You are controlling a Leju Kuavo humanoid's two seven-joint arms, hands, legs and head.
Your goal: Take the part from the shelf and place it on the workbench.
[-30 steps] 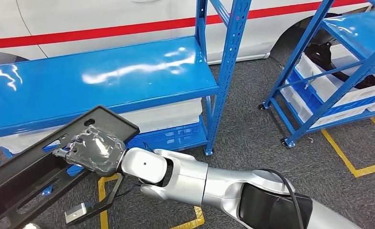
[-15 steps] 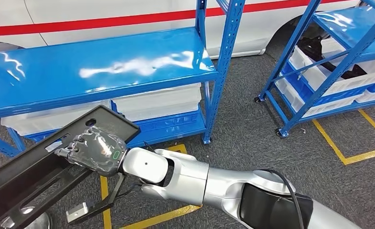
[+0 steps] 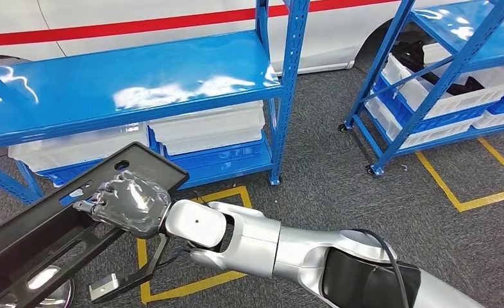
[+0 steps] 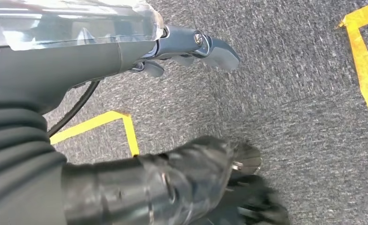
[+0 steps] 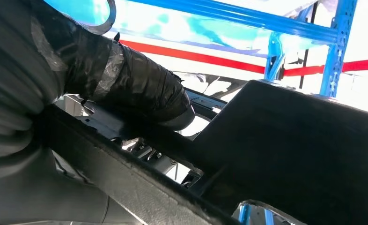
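- Since the earlier picture our whole view has shifted a little: the blue shelving (image 3: 134,83) and the white car body (image 3: 140,19) behind it now sit slightly further left and higher in the head view, and more of the yellow floor marking (image 3: 192,282) shows. That is the camera turning, not the things moving.
- Our right hand (image 3: 129,204) keeps the same place on the long black part (image 3: 50,224); relative to us the two have not shifted.
- We hold the part from above, fingers curled over its upper edge near its raised end, so the right hand is closed around the part.
- From the right wrist view, the taped thumb (image 5: 140,93) lies across the part's dark frame, and cut-out openings show beneath it.
- The part is in the air, tilted, its higher end towards the shelving and its lower end running off at the lower left of the head view. It touches neither shelf nor floor.
- A small grey bracket (image 3: 105,287) hangs under the part, above the carpet.
- Our left hand (image 4: 191,112) hangs over the grey carpet (image 4: 290,93) with nothing in it; the thumb and the darker fingers stand apart.
- White bins (image 3: 204,125) sit on the lower level of the near shelving.
- A second blue rack (image 3: 442,77) stands to the right, holding white bins with dark parts inside.
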